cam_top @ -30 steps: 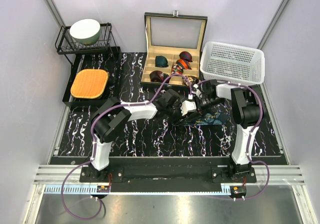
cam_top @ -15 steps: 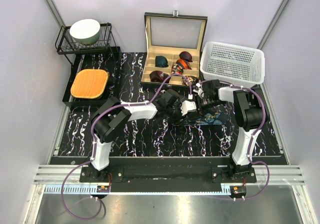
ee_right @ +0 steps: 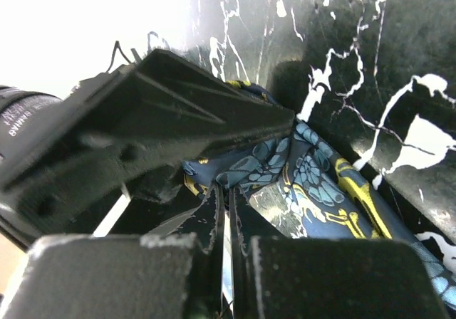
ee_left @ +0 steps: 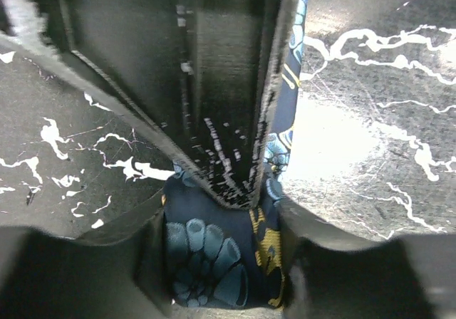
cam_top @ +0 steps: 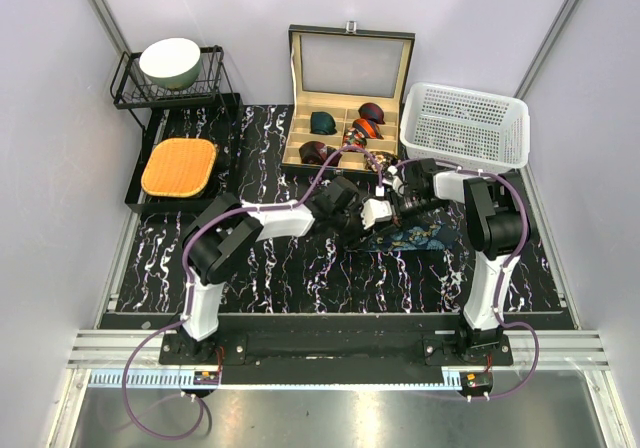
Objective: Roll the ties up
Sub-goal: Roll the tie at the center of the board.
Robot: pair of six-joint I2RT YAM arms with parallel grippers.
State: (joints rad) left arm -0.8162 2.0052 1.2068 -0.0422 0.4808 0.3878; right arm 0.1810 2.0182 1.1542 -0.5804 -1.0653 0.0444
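Just in front of the open tie box, both hands meet over the navy patterned tie, which lies on the marbled worktop. The left hand has the tie wedged between its fingers. The right hand, fingers all but closed, pinches a fold. Other coiled ties sit inside the box.

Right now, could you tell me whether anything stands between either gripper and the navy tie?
Nothing visible does: the left gripper and the right gripper both sit closed on the navy tie.
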